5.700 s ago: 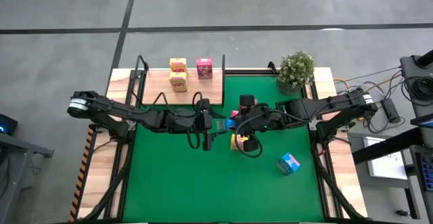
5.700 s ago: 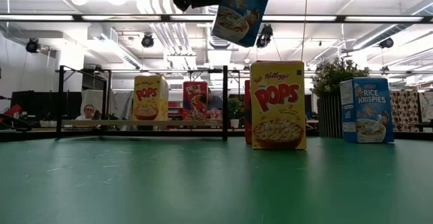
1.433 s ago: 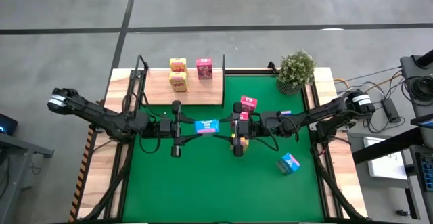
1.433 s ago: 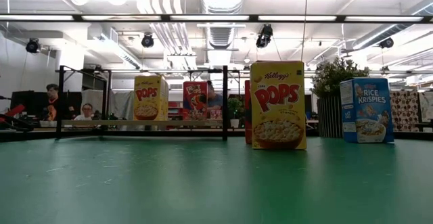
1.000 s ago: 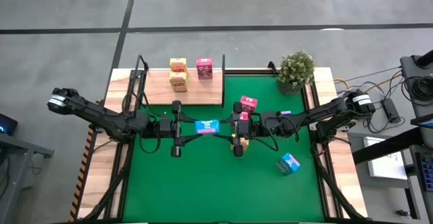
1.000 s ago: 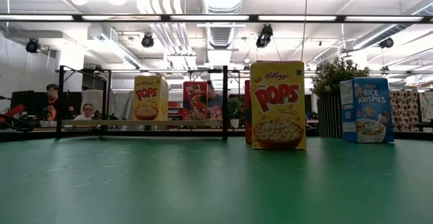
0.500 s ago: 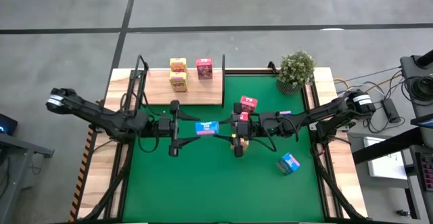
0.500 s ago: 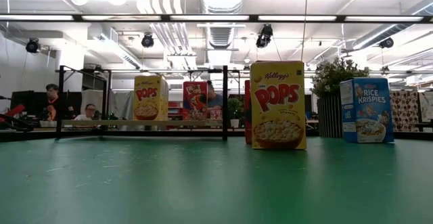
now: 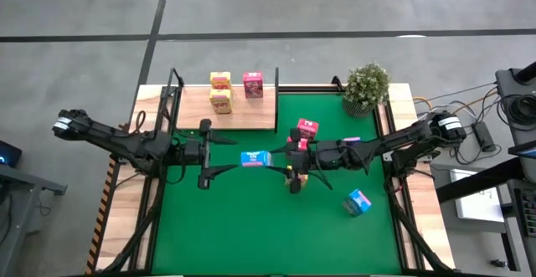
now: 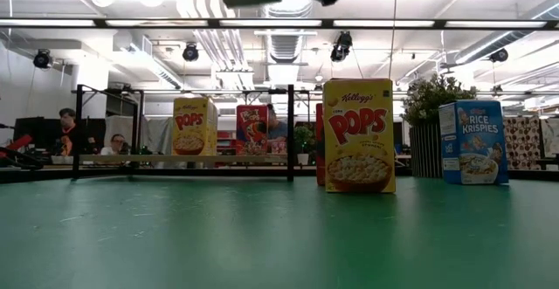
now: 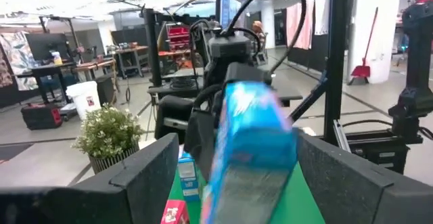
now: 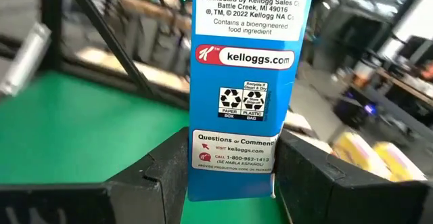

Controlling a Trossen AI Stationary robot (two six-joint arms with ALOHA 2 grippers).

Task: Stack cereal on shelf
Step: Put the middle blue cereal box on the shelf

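Above the green mat [image 9: 251, 218], mid-desk, the right gripper [image 9: 270, 159] pinches a blue cereal box [image 9: 254, 158]; the right wrist view reads "kelloggs.com" and recycling marks on its side panel. Just beside it, the left gripper [image 9: 228, 154] has its jaws spread clear. Only the high view shows the shelf [image 9: 193, 110] carrying two yellow boxes [image 9: 220, 92] and a pink box [image 9: 253, 85].

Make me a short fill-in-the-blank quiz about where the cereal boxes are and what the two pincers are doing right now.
1. The right pincer holds a ____ cereal box above the green mat.
2. The left pincer is ____ and holds nothing.
3. On the shelf, beside two yellow boxes, stands a ____ box.

Missing words: blue; open; pink
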